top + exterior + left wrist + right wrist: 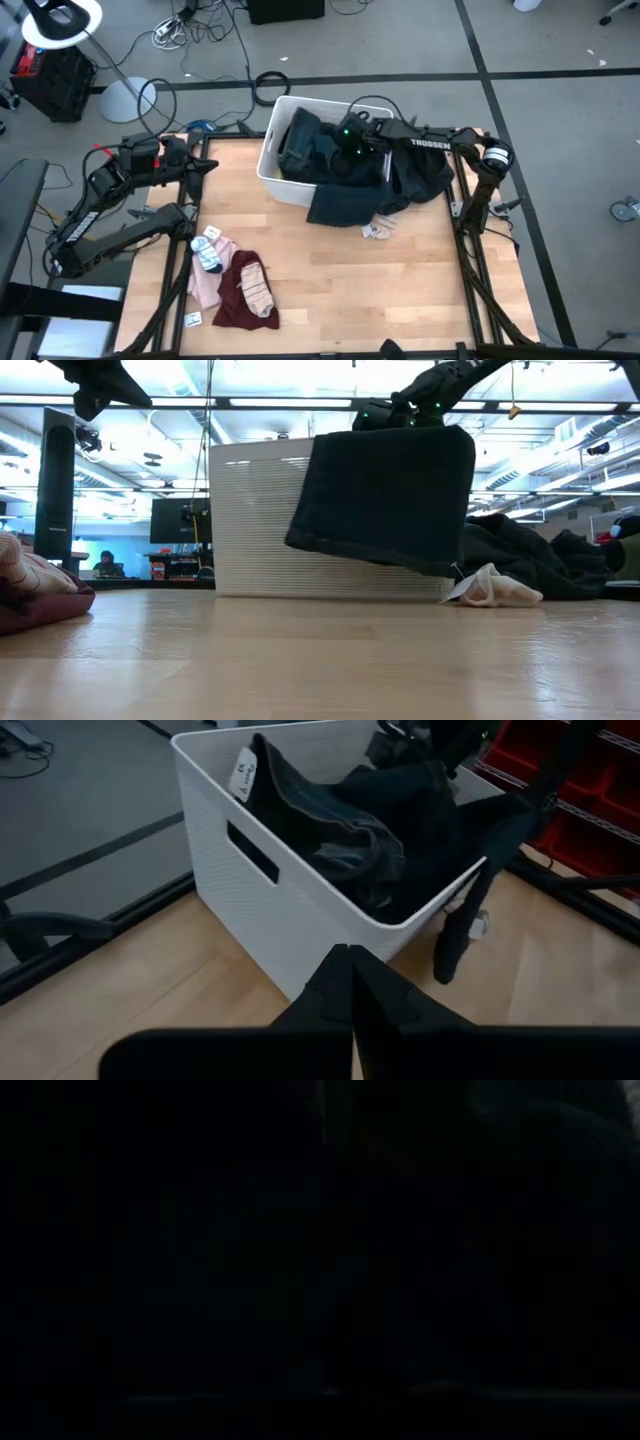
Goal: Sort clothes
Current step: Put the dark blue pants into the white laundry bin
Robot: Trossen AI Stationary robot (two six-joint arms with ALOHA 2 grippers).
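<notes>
The left gripper's fingers point(350, 982) are pressing together with nothing between them, hovering above the bare wood of the desk point(330, 280) at its left edge. Just ahead of them the white bin point(300, 890) is standing on the desk, its slotted handle wall facing them. Dark clothes point(340, 830) are filling the bin, one showing a white label, and a dark teal garment point(345, 200) is spilling over the bin's front rim.

The right gripper point(345, 140) is reaching over the bin. Its fingers are buried in dark fabric; they are closed, and they appear to be pinching the dark teal garment, which is hanging from that spot down the front wall of the bin in the low view. The right wrist view is showing only darkness.

Past the bin from the left fingers, a dark heap of clothes point(420, 175) is lying on the desk, with a small white piece point(378, 230) beside it.

Away from both grippers, near the desk's front left corner, a pink garment point(205, 280) and a maroon garment point(240, 295) are lying together, with striped socks point(208, 250) resting on top of them.
</notes>
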